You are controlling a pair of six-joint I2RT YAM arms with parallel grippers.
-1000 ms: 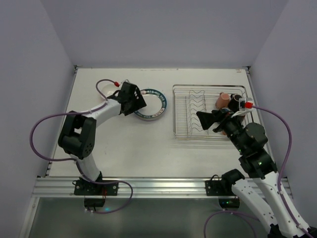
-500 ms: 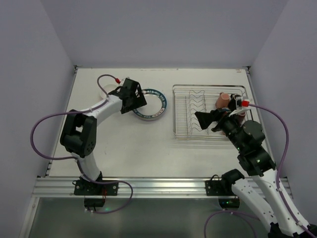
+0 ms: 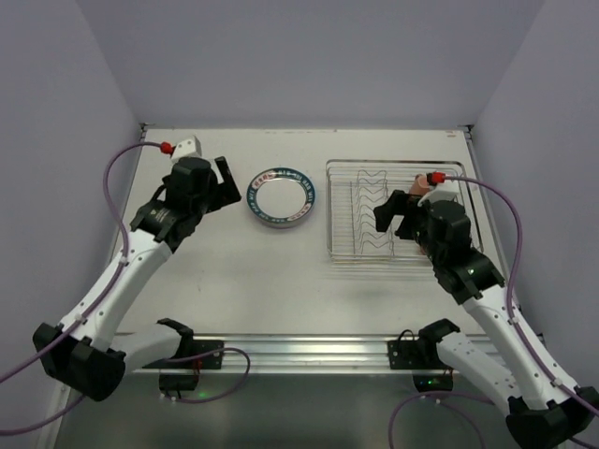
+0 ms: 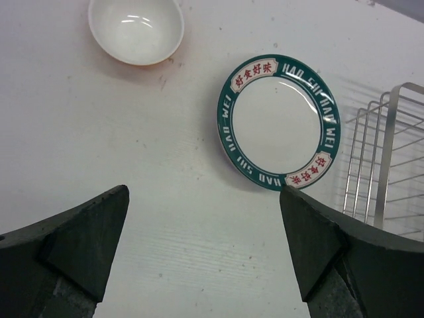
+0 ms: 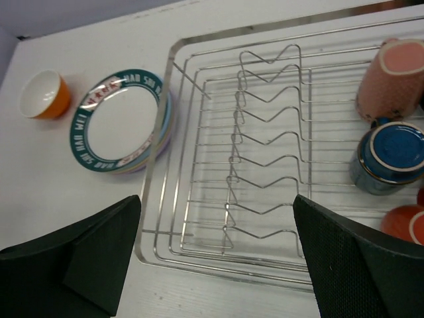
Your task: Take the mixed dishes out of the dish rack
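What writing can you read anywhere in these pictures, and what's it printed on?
"HAO SHI HAO WEI": white capitals on the green rim of the top plate; it seems to run round twice.
"好食好味": red characters in two white panels on that same rim.
Orange bowl, pink mug, blue mug: no writing visible.

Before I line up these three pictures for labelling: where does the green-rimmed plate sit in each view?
Top external: green-rimmed plate at upper middle, just left of the dish rack.
Left wrist: green-rimmed plate right of centre, upper half; dish rack at the right edge.
Right wrist: green-rimmed plate at upper left, beside the left rim of the dish rack.
Shared landmark: the dish rack, always right of the plate.
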